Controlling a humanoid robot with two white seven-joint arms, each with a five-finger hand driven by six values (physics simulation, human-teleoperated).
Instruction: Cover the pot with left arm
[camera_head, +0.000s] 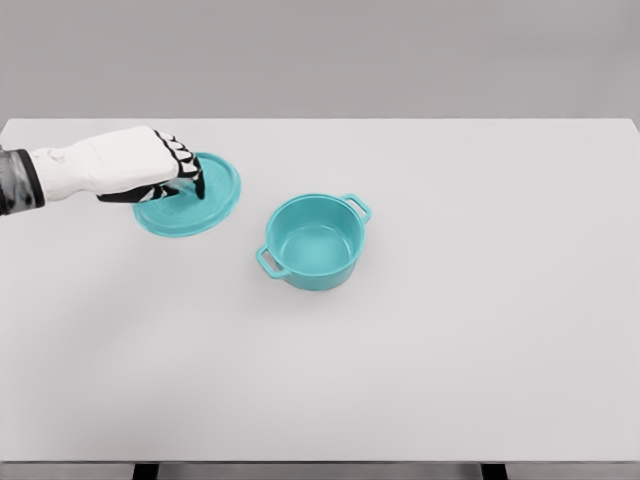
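A teal lid (215, 195) is held slightly tilted above the white table (450, 350) at the left. My left hand (182, 190) comes in from the left edge and sits over the lid's middle. Its fingers (196, 180) curl down and, with the thumb, close on the centre of the lid; the knob is hidden under the hand. The open teal pot (314, 243) with two side handles stands upright and empty to the right of the lid, a short gap apart. The right arm does not show.
The table's far edge runs just behind the lid. Bare tabletop surrounds the pot on the right and in front.
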